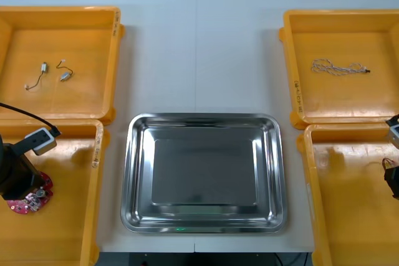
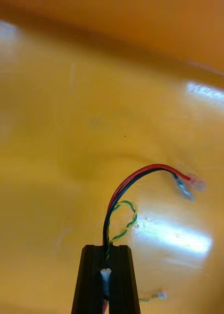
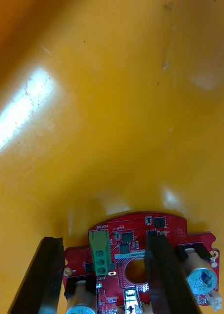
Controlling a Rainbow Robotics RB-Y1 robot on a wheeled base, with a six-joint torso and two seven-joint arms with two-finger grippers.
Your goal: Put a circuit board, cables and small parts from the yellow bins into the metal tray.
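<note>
At the lower left of the frame, the left gripper (image 3: pixel 104 240) sits low in a yellow plastic bin (image 1: pixel 68 216), its fingers (image 3: pixel 38 274) wide apart over the round red circuit board (image 3: pixel 165 230). At the lower right, the right gripper (image 2: pixel 106 252) pinches a thin red, black and green cable (image 2: pixel 158 168) over another yellow bin (image 1: pixel 349 216). The shiny metal tray (image 1: pixel 206 172) lies between them

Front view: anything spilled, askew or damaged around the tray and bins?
Nothing stands out. The metal tray sits square and bare between the yellow bins. The left gripper stands open over the round red circuit board in the near left bin; the right gripper is shut on a red and black cable in the near right bin.
</note>
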